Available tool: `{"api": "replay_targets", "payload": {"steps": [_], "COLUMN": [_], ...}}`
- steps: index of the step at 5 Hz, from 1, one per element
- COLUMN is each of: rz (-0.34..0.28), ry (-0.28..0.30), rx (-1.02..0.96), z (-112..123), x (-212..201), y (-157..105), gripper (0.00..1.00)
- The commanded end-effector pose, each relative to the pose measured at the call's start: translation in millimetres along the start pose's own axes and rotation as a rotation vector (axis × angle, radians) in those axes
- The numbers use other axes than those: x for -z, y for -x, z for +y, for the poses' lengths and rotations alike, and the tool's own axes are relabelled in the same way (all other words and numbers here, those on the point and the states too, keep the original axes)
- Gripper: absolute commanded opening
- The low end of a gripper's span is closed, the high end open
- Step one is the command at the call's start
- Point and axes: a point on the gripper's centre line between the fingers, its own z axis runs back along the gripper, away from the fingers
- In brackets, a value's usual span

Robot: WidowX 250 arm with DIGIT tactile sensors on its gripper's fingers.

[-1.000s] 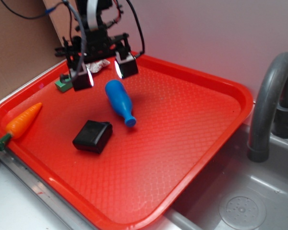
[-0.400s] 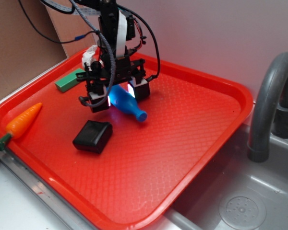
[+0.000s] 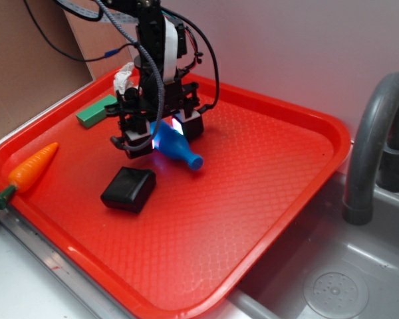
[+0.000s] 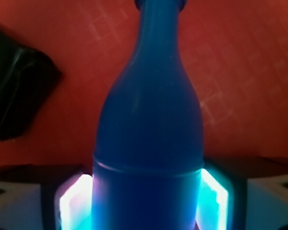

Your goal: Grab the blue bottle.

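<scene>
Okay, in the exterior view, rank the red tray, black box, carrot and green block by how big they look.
1. Red tray, by far.
2. Black box.
3. Carrot, close to the box.
4. Green block, though it sits farther back, so that's less sure.

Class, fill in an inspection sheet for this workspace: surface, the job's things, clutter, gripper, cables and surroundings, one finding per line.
Surface: red tray, textured, beside a sink.
Job's things: blue bottle lying on its side, neck toward the tray's middle.
Clutter: black block, toy carrot, green block, white crumpled item.
Gripper: gripper with its lit pads on either side of the bottle's wide body.
Cables: black cables looping off the arm.
Surroundings: grey faucet, sink drain, cardboard panel.
</scene>
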Motion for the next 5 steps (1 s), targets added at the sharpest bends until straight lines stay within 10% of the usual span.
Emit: {"api": "replay_targets", "payload": {"steps": [1,2,3,5], "rz": [0.029,-0.009,-0.061,-0.182], "ry": [-0.060,0.117,0.109,-0.110], "rx": [-0.464,-0.702,-0.947,-1.446], "z": [-40,-51,-69,-86], "x": [-101,-139,-160,-181], "y": [19,35,51,47], "gripper": [0.00,0.00,0.00,0.00]}}
